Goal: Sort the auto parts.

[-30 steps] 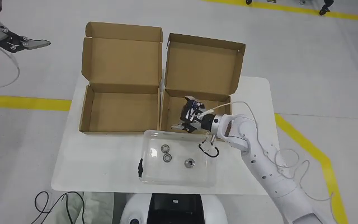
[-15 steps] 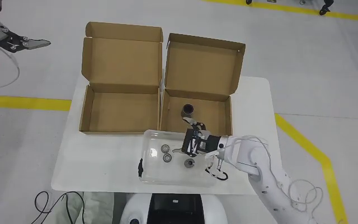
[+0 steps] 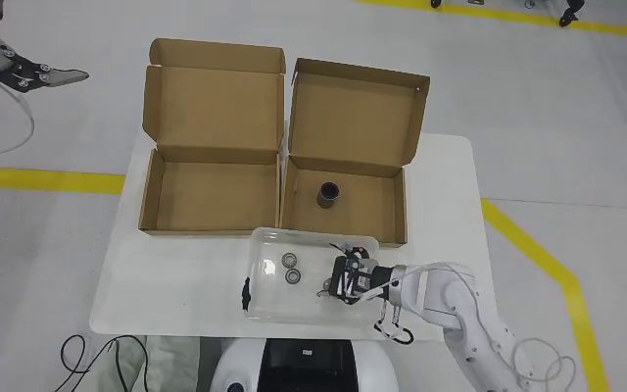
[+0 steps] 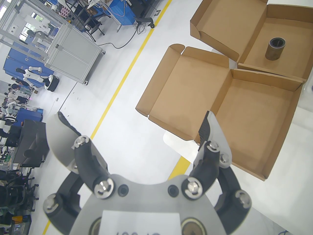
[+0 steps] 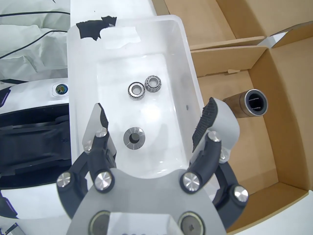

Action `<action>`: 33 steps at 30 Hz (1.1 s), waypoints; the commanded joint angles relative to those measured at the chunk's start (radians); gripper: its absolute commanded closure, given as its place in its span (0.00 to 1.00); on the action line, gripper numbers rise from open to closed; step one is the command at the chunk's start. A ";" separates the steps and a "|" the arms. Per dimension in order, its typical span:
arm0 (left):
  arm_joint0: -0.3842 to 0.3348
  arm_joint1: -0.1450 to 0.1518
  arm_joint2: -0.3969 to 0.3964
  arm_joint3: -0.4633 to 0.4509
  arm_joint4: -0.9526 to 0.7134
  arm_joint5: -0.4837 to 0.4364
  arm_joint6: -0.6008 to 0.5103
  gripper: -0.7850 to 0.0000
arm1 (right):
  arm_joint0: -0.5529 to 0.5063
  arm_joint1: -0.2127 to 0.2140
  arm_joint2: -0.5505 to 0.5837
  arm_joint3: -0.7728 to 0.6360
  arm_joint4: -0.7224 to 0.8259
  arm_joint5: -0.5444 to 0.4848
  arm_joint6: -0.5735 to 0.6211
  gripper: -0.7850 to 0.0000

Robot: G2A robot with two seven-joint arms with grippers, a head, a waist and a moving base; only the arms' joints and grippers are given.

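The slotted metal bush [image 5: 134, 138] is your target, by my reading. It lies on the floor of the clear plastic bin [image 5: 185, 50], bore facing up, apart from the two ring bearings [image 5: 136, 90] that sit touching each other farther along the same bin.

The right gripper [image 5: 155, 112] hangs over that bush with its fingers spread wide and nothing between them, one finger on each side, so a straight descent should bracket the part. One finger stands close to the bin wall nearest the boxes, so keep an eye on clearance there. Whether the fingertips are already below the rim I cannot tell from these angles.

Beyond the bin, the right cardboard box [image 3: 387, 201] holds one dark cylindrical sleeve [image 3: 328, 195], while the left cardboard box [image 3: 211, 196] holds nothing. That suggests sleeve-like parts go right and the ring bearings are meant for the left, though you should treat that as a guess. Both lids are folded back, away from the robot, leaving the approach from the bin open.

The left gripper [image 4: 133, 121] hangs out past the table's [image 3: 441, 167] edge over the floor, fingers wide apart and holding nothing, well away from the bin.
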 commanded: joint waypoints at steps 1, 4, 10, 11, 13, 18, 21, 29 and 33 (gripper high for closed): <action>0.000 0.000 0.000 0.000 0.000 0.000 0.000 0.00 | -0.007 0.001 -0.008 0.003 -0.008 0.015 0.017 0.13; 0.000 0.000 0.000 0.000 0.000 0.000 0.000 0.00 | -0.011 0.002 -0.025 0.008 -0.015 0.034 0.052 0.15; 0.000 0.000 0.000 0.000 0.000 0.000 0.000 0.00 | 0.001 0.002 -0.053 0.028 0.000 0.062 0.122 0.16; 0.000 0.000 0.000 0.000 0.000 0.000 0.000 0.00 | 0.003 0.002 -0.057 0.029 0.008 0.063 0.124 0.17; 0.000 0.000 0.000 0.000 0.000 0.000 0.000 0.00 | 0.003 0.002 -0.063 0.040 0.005 0.079 0.154 0.18; 0.000 0.000 0.000 0.000 0.000 0.000 0.000 0.00 | 0.011 0.002 -0.081 0.056 0.027 0.108 0.220 0.21; 0.000 0.000 0.000 0.000 0.000 0.000 0.000 0.00 | 0.020 0.002 -0.091 0.064 0.040 0.116 0.232 0.22; 0.000 0.000 0.000 0.000 0.000 0.000 0.000 0.00 | 0.051 -0.001 -0.130 0.115 0.056 0.127 0.246 0.27; 0.000 0.000 0.000 0.000 0.000 0.000 0.000 0.00 | 0.069 -0.004 -0.154 0.135 0.064 0.143 0.275 0.30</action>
